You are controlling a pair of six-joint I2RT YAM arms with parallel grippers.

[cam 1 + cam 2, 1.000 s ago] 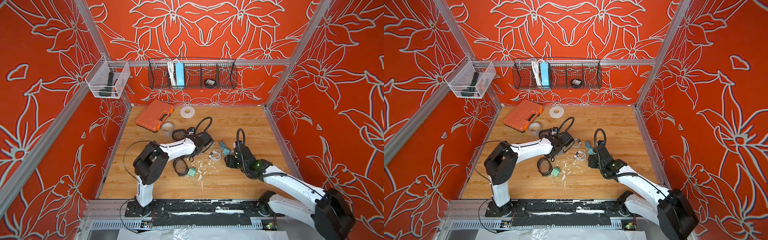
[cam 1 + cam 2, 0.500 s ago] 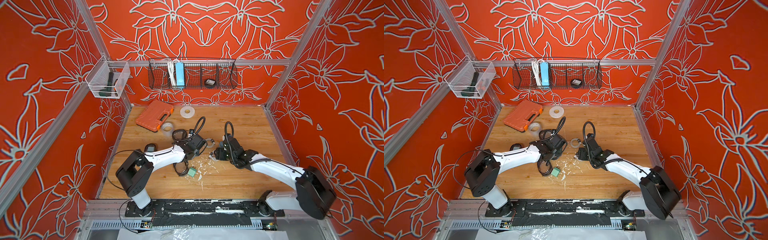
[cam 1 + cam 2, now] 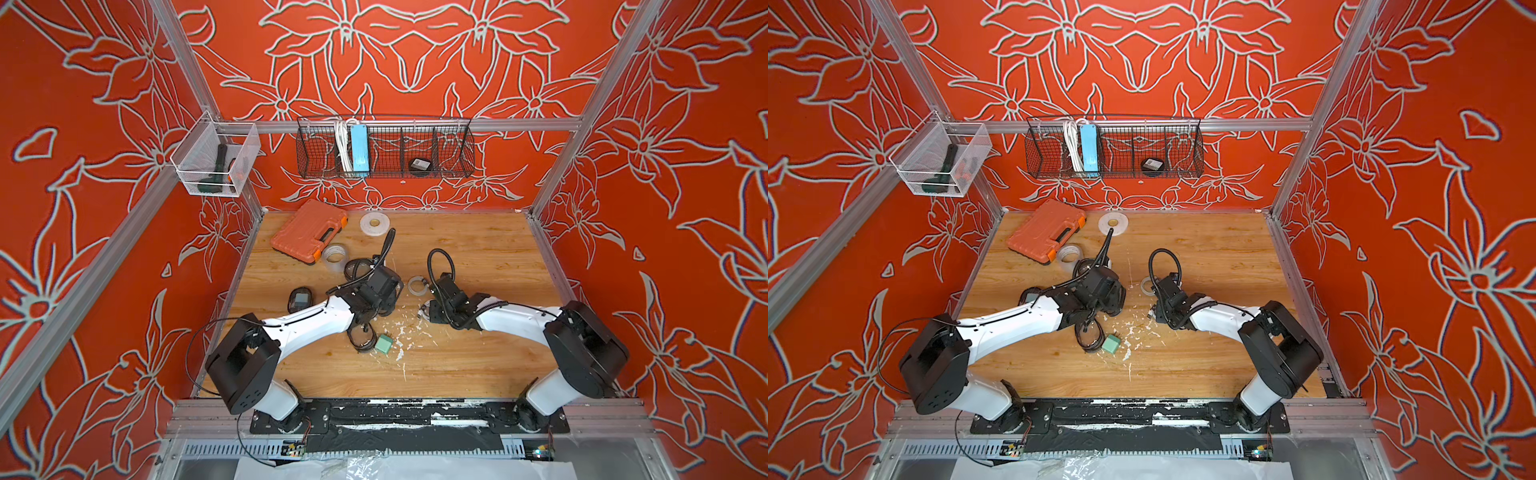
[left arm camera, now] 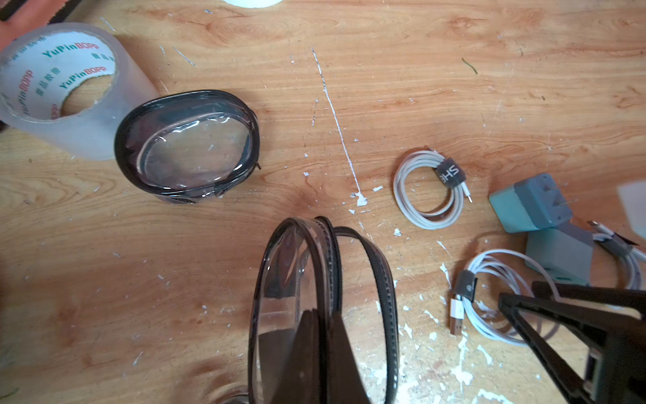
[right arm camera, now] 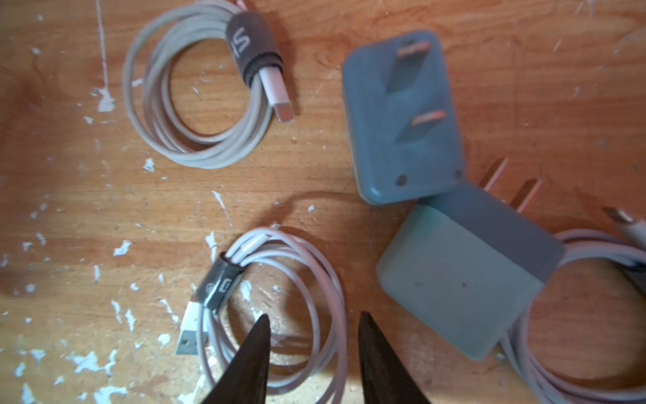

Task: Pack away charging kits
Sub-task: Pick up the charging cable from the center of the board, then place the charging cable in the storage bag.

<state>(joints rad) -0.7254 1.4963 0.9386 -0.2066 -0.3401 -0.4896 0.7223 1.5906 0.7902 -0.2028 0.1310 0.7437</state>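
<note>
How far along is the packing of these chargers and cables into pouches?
Done: maybe one pouch, sitting on the left of the table; its contents are unclear. In hand: the left gripper holds an unzipped pouch, and the right gripper, jaws open, sits over a coiled cable. Left: two blue plugs, two more cables and a seemingly empty pouch lie loose on the table.

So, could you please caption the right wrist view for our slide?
Open right gripper poised over a coiled white cable, beside two teal cube plug adapters.
</note>
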